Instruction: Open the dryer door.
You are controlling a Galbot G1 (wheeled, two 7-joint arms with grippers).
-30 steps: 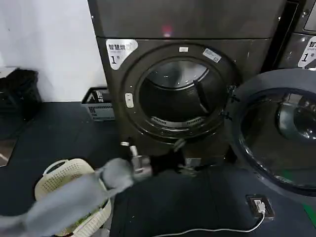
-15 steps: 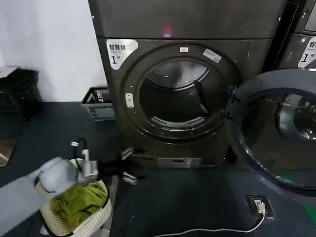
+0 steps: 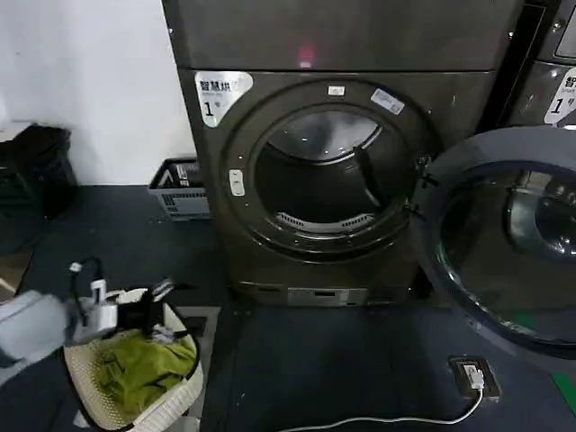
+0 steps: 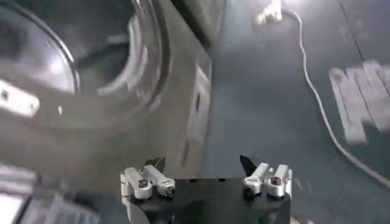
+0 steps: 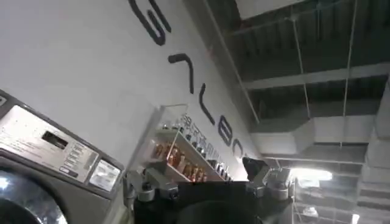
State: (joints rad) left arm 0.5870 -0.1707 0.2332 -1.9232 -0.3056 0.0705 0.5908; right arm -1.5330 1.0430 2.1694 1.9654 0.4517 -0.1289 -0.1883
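Chrome-rimmed dryer door wide open; left end effector spread, empty, above laundry basket.

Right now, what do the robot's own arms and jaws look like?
The left arm is pale grey with a rounded shell, ending in a black wrist block and loose black cables. The left gripper has silver metal knuckles with dark pointed tips on a black base. The right gripper looks the same: silver knuckles, black body.
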